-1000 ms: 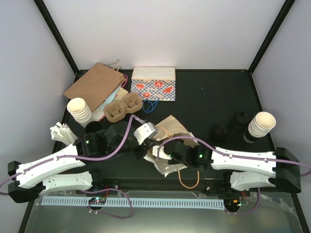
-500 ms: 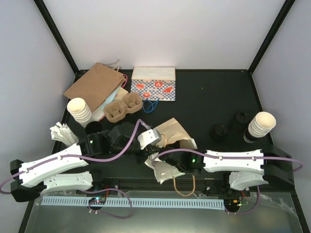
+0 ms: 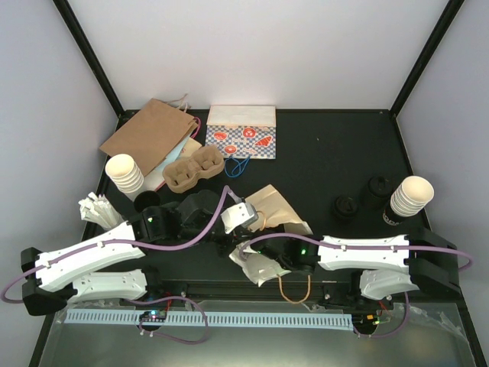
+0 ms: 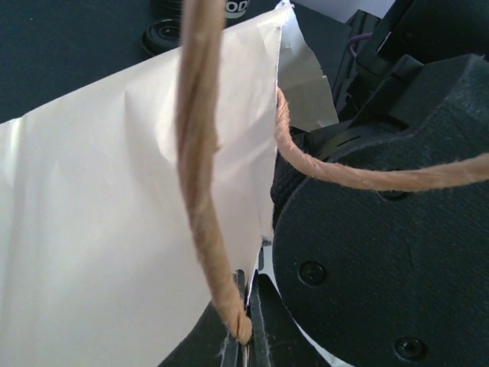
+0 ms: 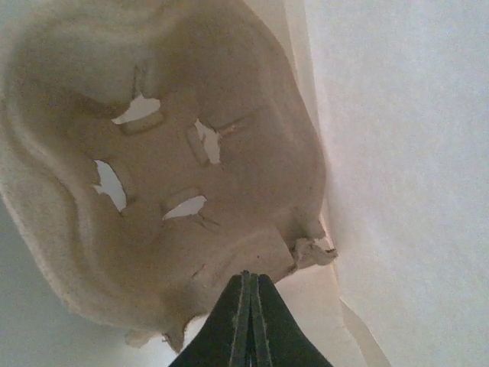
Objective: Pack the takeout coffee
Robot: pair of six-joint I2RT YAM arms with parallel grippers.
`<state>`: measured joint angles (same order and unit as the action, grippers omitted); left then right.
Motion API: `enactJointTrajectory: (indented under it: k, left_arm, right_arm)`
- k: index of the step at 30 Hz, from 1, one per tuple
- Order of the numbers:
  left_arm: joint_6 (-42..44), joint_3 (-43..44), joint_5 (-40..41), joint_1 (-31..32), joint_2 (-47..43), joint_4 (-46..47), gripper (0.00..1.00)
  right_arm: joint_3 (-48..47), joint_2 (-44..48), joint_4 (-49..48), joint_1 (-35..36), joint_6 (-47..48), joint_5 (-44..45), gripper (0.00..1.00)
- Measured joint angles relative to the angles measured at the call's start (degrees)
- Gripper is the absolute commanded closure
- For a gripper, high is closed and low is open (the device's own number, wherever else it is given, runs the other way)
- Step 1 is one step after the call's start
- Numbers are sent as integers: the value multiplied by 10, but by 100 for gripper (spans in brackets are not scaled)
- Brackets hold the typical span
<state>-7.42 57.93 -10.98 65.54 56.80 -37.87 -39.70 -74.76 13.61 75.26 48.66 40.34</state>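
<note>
A brown-and-white paper bag lies on its side at the table's middle. My left gripper is shut on the bag's rim where the twine handle is fixed, holding the mouth up. From the right, my right gripper reaches into the bag's white inside. It is shut and empty at the edge of a brown cardboard cup carrier there. Two round black lids show right of the bag. Whether one of them caps the takeout coffee I cannot tell.
A stack of cream cups stands at the right, another at the left. At the back lie a flat brown bag, a patterned bag and a second carrier. A loose twine handle hangs over the front edge.
My right gripper has moved slightly toward the back, into the bag's mouth. My left gripper has carried the rim a little to the right, and the bag has shifted with it.
</note>
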Motion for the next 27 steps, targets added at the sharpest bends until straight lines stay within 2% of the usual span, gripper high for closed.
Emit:
enactJointTrajectory:
  k: [9,19,27]
  left_arm:
    - [0,0,0,-2,1,-14,98]
    - [1,0,17,-10,3,-55,98]
    - [6,6,7,-2,4,-21,98]
  right_arm:
    - [0,-14,1,0,-13,-49,99]
    - [0,-61,7,0,-45,-56,99]
    - [1,-18,31,17,-36,-45,99]
